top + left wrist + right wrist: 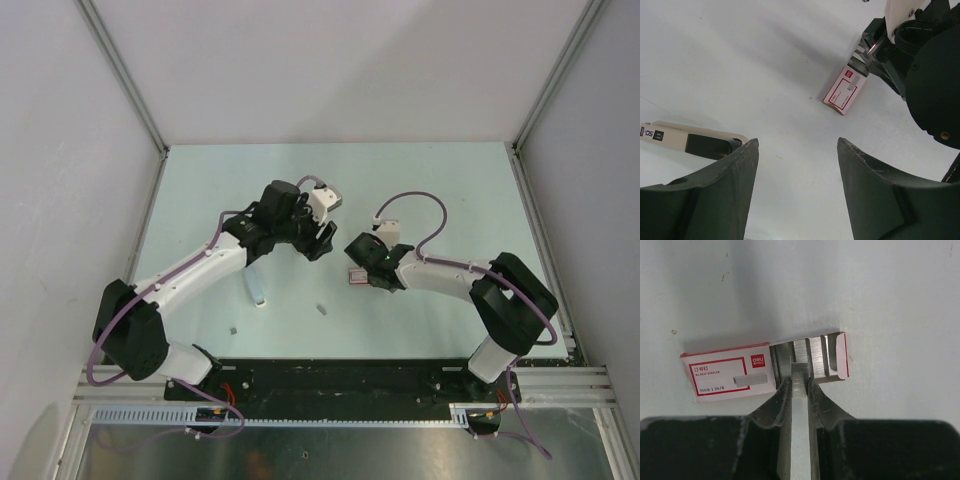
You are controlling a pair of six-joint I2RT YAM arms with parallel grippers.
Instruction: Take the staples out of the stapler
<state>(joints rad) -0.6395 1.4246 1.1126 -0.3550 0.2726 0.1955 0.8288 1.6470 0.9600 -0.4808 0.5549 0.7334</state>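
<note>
Right pincer (800,386) is nipped narrow on a grey strip of staples (799,374), at the open end of a red-and-white box (725,375) just ahead. Left pincer (796,150) gapes wide and empty, with the stapler (695,140) beside one finger. Unloading looks nearly done. A small grey bit (321,309) lies loose on the bench (420,190) behind both pincers. Nothing blocks them.

Top camera: fixed high above and behind the arm bases, facing steeply down. It covers the whole counter (420,180) from afar, with the left arm (200,265) and right arm (450,272) entire.

Left wrist camera: sits behind the left fingers (715,195), looks obliquely across the counter at moderate range; stapler (690,140) at left edge, red-and-white box (844,91) and the right arm's end at upper right.

Right wrist camera: faces straight down, very close, box filling mid-frame beyond the right fingers (782,400).

Shared: the box appears in all three views; the stapler in the top and left wrist views.
</note>
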